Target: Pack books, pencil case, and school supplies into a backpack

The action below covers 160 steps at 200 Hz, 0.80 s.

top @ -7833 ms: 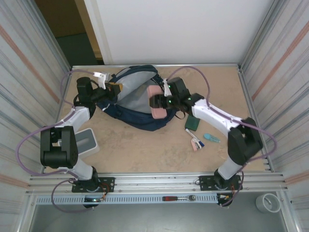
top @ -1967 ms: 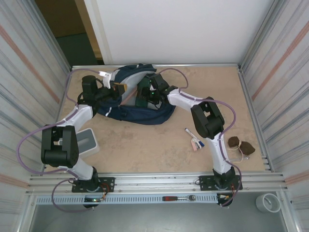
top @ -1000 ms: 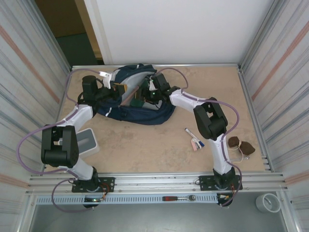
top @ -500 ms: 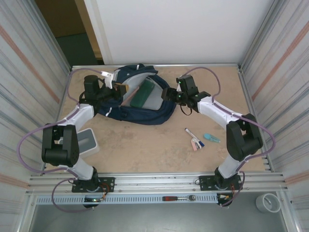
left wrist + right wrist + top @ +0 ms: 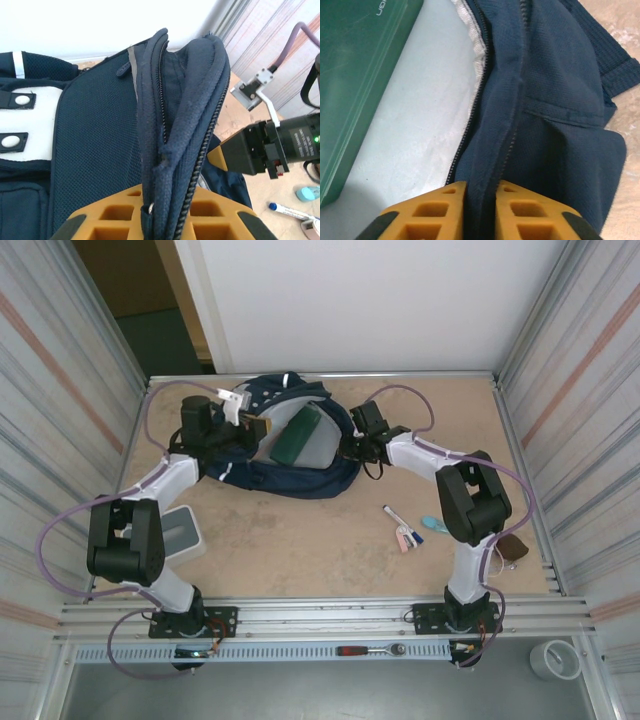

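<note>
Top external view: the backpack [image 5: 300, 478] lies by the far edge of the surface, left of the middle, with its mouth spread between the arms. The left tool [image 5: 165, 212] is clamped on the zippered rim and the right tool [image 5: 480, 197] pinches the opposite rim, likely to hold the opening wide for loading. A green case [image 5: 297, 433] lies inside on the pale lining. The pens [image 5: 403, 530] and a light-blue piece [image 5: 436, 525] lie toward the right edge, well apart from the backpack.

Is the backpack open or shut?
The backpack is open: left gripper and right gripper hold its rim apart; a green item lies inside.
</note>
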Motion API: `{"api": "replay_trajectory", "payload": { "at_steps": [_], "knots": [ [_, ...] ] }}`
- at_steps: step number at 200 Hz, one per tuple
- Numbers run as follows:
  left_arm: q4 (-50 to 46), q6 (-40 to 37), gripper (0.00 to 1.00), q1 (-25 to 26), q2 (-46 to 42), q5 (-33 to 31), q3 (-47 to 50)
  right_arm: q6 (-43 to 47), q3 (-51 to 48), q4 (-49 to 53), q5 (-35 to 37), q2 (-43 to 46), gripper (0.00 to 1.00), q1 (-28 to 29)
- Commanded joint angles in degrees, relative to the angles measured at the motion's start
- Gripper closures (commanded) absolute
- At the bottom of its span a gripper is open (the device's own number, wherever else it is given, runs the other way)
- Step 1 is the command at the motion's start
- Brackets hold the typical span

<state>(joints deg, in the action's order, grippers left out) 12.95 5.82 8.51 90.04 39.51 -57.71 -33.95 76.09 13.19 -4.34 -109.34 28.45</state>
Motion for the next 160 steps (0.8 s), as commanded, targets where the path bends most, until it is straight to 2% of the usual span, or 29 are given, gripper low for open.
{"api": "replay_trajectory", "payload": {
  "at_steps": [1,19,47,66,91,108,127,160],
  "knots": [
    [-4.96,-3.77,0.84,5.17,-4.42,-2.81,1.26,1.25,-0.65,-0.84,-3.31,7.06,0.92,-0.59],
    [-8.19,-7.22,0.84,9.41,-6.28,-8.25,3.25,1.43,-1.88,-1.54,-7.96,10.7,1.0,-2.08],
    [-9.89,-11.44,0.81,15.29,-8.12,-14.5,7.02,0.58,-1.0,-2.08,-18.19,9.73,1.0,-5.86],
    [-9.25,-12.36,0.76,17.92,-7.36,-14.0,8.38,-0.56,0.91,-2.45,-23.6,6.42,1.0,-8.23],
    [-9.91,-14.1,0.62,21.47,-4.7,-12.12,7.03,-0.23,4.85,-1.95,-27.63,2.15,1.0,-10.47],
    [-12.51,-16.36,0.54,23.05,-4.87,-10.75,5.61,2.13,8.9,1.76,-26.92,-0.44,1.0,-12.1],
    [-12.34,-17.56,0.46,23.12,-9.2,-9.76,6.94,4.6,13.24,5.69,-25.32,-2.95,0.98,-14.03],
    [-12.16,-23.06,0.34,22.9,-19.38,-17.51,10.89,8.08,21.4,12.48,-19.87,-7.33,0.9,-16.22]
  ]
}}
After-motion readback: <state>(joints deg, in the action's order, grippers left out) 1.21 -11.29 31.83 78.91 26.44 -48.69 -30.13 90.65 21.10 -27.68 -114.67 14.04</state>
